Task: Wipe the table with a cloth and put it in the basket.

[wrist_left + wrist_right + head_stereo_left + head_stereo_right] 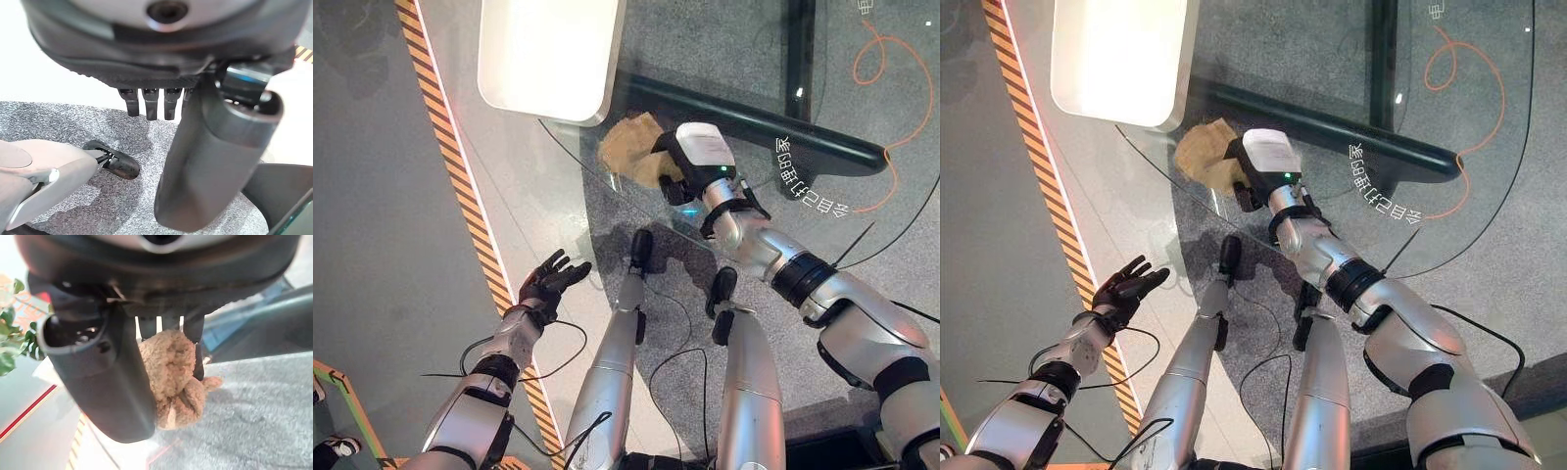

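Note:
A brown cloth [628,147] lies bunched on the round glass table [734,69], close to its near left rim. My right hand [700,157] grips the cloth. In the right wrist view the cloth [176,377] is pinched between the thumb [102,377] and the curled fingers. My left hand [548,282] hangs low at the left, off the table and above the floor, with its fingers spread and holding nothing. Its thumb [215,161] and straight fingertips [149,105] appear in the left wrist view.
A white object with rounded corners [548,54] stands just beyond the cloth, at the back left. A black bar [754,122] runs under the glass. An orange printed line loops at the back right. Orange-and-black striped tape [460,166] crosses the floor on the left.

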Robot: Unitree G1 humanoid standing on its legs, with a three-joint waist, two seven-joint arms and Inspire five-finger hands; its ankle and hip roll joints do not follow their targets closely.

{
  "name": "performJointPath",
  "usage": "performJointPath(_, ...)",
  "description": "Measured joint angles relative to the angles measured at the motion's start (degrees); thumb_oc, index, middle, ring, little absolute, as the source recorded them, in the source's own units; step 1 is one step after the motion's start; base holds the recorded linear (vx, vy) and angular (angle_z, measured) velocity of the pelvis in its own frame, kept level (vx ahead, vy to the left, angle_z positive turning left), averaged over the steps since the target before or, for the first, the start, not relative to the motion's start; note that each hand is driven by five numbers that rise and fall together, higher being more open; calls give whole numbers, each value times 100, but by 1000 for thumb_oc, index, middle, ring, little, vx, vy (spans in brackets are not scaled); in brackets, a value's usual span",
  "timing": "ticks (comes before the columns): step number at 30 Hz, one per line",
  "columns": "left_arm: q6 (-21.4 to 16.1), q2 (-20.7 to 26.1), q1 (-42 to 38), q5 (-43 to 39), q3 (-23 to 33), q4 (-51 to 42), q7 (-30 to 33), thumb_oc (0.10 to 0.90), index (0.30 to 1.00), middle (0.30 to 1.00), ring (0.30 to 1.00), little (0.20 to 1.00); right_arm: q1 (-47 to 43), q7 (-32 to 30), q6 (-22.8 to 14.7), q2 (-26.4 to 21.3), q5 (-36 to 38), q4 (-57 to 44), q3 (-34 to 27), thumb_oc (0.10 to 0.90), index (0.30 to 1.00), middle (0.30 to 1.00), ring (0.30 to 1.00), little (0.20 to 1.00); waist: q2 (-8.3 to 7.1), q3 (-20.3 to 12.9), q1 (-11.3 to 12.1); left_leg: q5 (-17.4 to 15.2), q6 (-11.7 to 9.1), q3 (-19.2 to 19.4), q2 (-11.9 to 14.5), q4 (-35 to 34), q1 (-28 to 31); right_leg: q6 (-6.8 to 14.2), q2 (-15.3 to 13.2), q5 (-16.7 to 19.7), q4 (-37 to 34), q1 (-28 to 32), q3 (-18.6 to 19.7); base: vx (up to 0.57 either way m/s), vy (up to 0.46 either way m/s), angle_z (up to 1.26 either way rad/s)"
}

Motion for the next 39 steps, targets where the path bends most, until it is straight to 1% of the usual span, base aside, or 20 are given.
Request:
performJointPath(13, 0, -37, -1, 98, 6, 16, -11, 800, 900, 900, 900, 900, 29, 15, -23, -2, 1, -90, 3, 100, 300, 300, 300, 200, 0, 0, -8, 0, 1, 2, 4, -7, 4, 0, 2, 0, -10, 6, -1, 0, 0, 0)
performJointPath(16, -5, -37, -1, 98, 6, 21, 3, 800, 900, 900, 900, 900, 43, -84, -22, -2, 15, -88, 1, 100, 300, 300, 300, 200, 0, 0, -8, 0, 1, 2, 3, -7, 17, 0, 1, 0, -8, 17, -1, 0, 0, 0)
performJointPath(19, -125, -37, -1, 96, 11, 53, 80, 800, 900, 900, 900, 900, 104, -386, -19, -1, 255, -87, -34, 100, 300, 300, 300, 200, 0, 0, -10, 0, 1, 2, 3, -5, 34, 0, 0, 0, -8, 34, 0, 0, 0, 0)
performJointPath(21, -256, -47, -2, 96, 14, 98, 192, 800, 900, 900, 900, 900, 185, -592, -18, 59, 558, -82, -194, 100, 300, 300, 300, 200, 0, 0, -13, 0, 1, 2, 3, -3, 34, 0, -1, 0, -7, 34, 0, 0, 0, 0)
performJointPath(24, -418, -53, 11, 111, 143, 141, 413, 800, 900, 900, 900, 900, 421, -1027, -27, 228, 1126, -70, -798, 100, 300, 300, 300, 200, -1, 0, -10, 0, 0, 2, 4, -2, 34, -1, 0, 0, -16, 36, -1, 0, 0, 0)
performJointPath(25, -471, -63, 12, 118, 219, 142, 431, 800, 900, 900, 900, 900, 448, -1145, -27, 284, 1266, -70, -896, 100, 300, 300, 300, 200, -1, 0, -11, -1, 1, 3, 3, -2, 33, 0, -1, 0, -19, 36, 0, 0, 0, 0)
performJointPath(27, -576, -75, 41, 122, 264, 114, 553, 800, 900, 900, 900, 900, 552, -1260, -69, 260, 1327, -88, -1171, 100, 300, 300, 300, 200, -2, -1, -10, -1, 1, 2, 2, -3, 32, 0, 0, 0, -28, 37, 0, 0, 0, 0)
performJointPath(30, -733, -88, 43, 134, 263, 88, 714, 800, 900, 900, 900, 900, 612, -1542, -76, 247, 1504, -89, -1423, 100, 300, 300, 300, 200, -2, -1, -38, -3, 1, 3, 6, -3, 12, 1, 6, 1, -59, 33, -4, 0, 0, 0)
performJointPath(33, -935, -108, 71, 149, 302, -48, 1105, 800, 900, 900, 900, 900, 634, -1712, -110, 182, 1535, -164, -1638, 100, 300, 300, 300, 200, -3, -1, -109, -4, 3, 2, 12, -1, -65, 11, 11, 7, -93, -22, -15, 0, 0, 0)
performJointPath(35, -1109, -198, 75, 191, 549, -184, 1459, 800, 900, 900, 900, 900, 760, -1768, -131, 139, 1583, -354, -1822, 100, 300, 300, 300, 200, -5, 0, -133, -5, 6, 5, 9, -2, -90, 15, 10, 9, -111, -35, -15, 0, 0, 0)
performJointPath(38, -1368, -234, 92, 191, 806, -409, 1828, 800, 900, 900, 900, 900, 1017, -1902, -148, 103, 1660, -694, -2040, 100, 300, 300, 300, 200, -7, 1, -145, -12, 21, 15, 6, -1, -90, 19, 11, 7, -126, -32, -5, 0, 0, 0)
performJointPath(39, -1436, -241, 118, 185, 940, -641, 2027, 800, 900, 900, 900, 900, 1197, -1939, -148, 101, 1657, -948, -2199, 100, 300, 300, 300, 200, -15, 6, -150, -11, 40, 16, 4, -1, -90, 23, 12, 3, -127, -33, -1, 0, 0, 0)
